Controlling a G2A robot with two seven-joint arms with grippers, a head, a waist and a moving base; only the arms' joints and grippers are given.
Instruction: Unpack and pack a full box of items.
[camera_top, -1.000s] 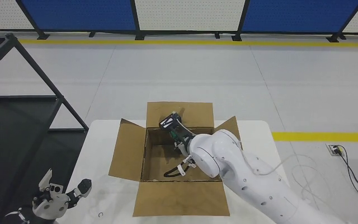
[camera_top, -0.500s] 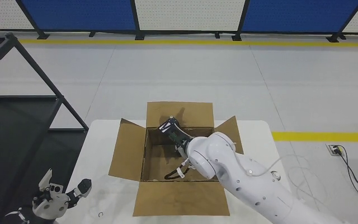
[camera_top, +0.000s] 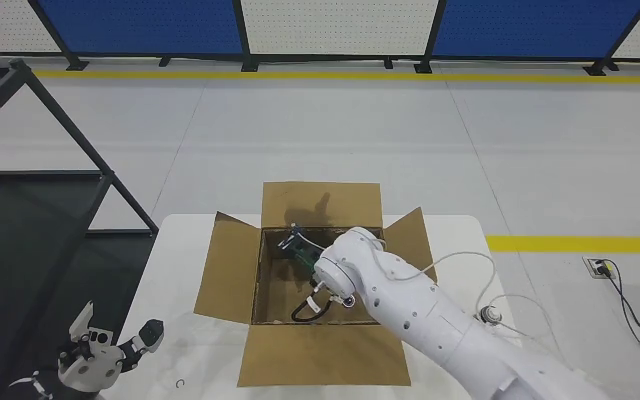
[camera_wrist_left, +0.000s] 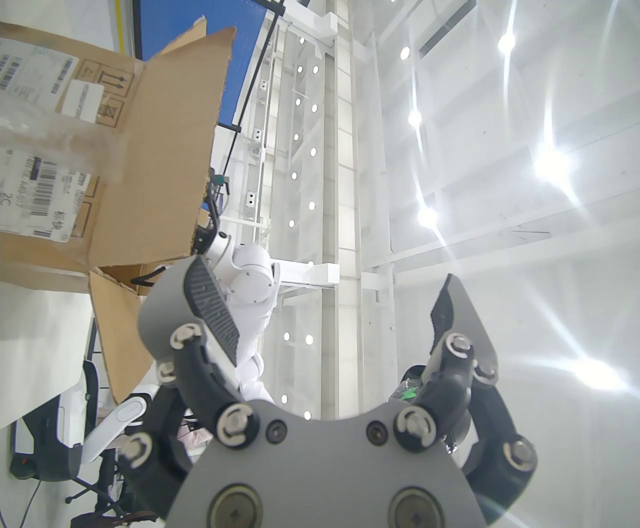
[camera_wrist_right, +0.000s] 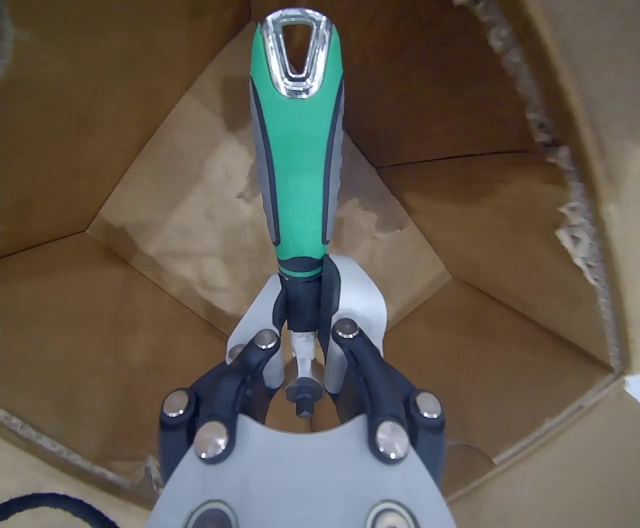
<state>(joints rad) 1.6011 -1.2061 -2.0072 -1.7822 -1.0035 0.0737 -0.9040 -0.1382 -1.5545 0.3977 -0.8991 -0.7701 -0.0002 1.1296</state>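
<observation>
In the top view, we are seeing the right claw (camera_top: 297, 245) reaching down inside the open cardboard box (camera_top: 228, 270) on the tabletop (camera_top: 180, 330), near the far wall. It is carrying the green-handled tool (camera_top: 305, 256). The left claw (camera_top: 118, 325) is sitting well apart, by the tabletop's near left corner, so the right arm is the nearer one.

In the left wrist view, the left claw (camera_wrist_left: 325, 295) is standing spread wide and holding nothing. Beside it the box's (camera_wrist_left: 150, 150) outer wall is carrying white labels (camera_wrist_left: 35, 200) with barcodes and handling marks, which we are not reading off.

In the right wrist view, the right claw (camera_wrist_right: 305, 300) is pinching the tool (camera_wrist_right: 297, 165) at its dark neck. The long axis is running straight out from the claw, with the chrome-looped end leading toward the box's (camera_wrist_right: 500, 225) bare floor near a corner. We are judging that the next move depends on laying that axis flat before letting go.
</observation>
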